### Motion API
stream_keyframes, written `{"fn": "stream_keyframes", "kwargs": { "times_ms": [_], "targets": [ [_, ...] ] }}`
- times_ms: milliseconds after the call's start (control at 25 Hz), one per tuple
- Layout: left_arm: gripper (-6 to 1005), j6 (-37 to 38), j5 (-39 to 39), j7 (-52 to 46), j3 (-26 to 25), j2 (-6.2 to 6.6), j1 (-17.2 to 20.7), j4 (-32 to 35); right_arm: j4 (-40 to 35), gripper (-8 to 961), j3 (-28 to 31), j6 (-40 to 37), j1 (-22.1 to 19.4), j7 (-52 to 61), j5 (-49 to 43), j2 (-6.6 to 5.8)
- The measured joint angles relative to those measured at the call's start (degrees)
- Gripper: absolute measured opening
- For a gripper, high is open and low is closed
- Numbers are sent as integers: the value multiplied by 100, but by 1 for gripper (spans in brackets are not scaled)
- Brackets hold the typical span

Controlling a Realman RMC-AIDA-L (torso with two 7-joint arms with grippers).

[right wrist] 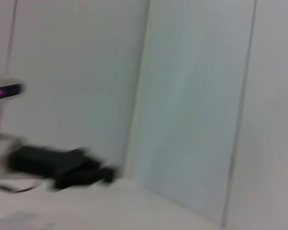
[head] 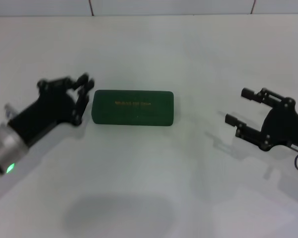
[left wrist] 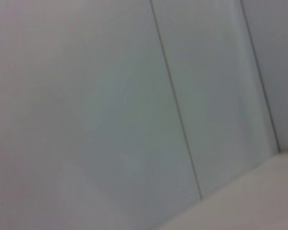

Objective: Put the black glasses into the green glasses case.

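Observation:
The green glasses case (head: 133, 107) lies shut on the white table, its lid down and the gold lettering facing up. No black glasses show in any view. My left gripper (head: 85, 85) sits just beside the case's left end with its fingers drawn together, holding nothing. Well to the right of the case my right gripper (head: 237, 105) hovers open and empty, fingertips pointing toward the case. In the right wrist view the left arm (right wrist: 62, 165) appears far off as a dark shape low over the table. The left wrist view holds only wall panels and a corner of the white table.
The white table (head: 149, 188) stretches wide in front of and behind the case. A panelled wall (left wrist: 134, 96) rises behind the table's far edge (head: 149, 16).

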Motion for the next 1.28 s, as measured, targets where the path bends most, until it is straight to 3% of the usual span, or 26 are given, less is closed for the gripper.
{"fn": "stream_keyframes", "kwargs": {
  "times_ms": [240,320,520,600,840,1200,1280],
  "targets": [
    [107,265,-133,-193,-37,15,455,-317,7,656,0,65,10,-98,225,-11],
    [298,447,-40,-626,-1,50,764,-355,11,658,-12,93,-9,1,213,-23],
    [503,690,393,-1149,7,159,999,-288,106,669,-371,53,22,92,-93,-30],
    [545,859,658,-1501,7,236,1053,-270,110,674,-600,-33,30,165,-296,-29],
    [672,956,888,-1702,10,316,1173,-220,159,863,-874,-146,-55,218,-385,29],
    [874,1042,944,-1723,9,329,1349,26,175,888,-833,-244,-33,383,-342,15],
    [874,1043,946,-1707,9,333,1349,28,175,888,-833,-245,-32,384,-342,14]
  ]
}}
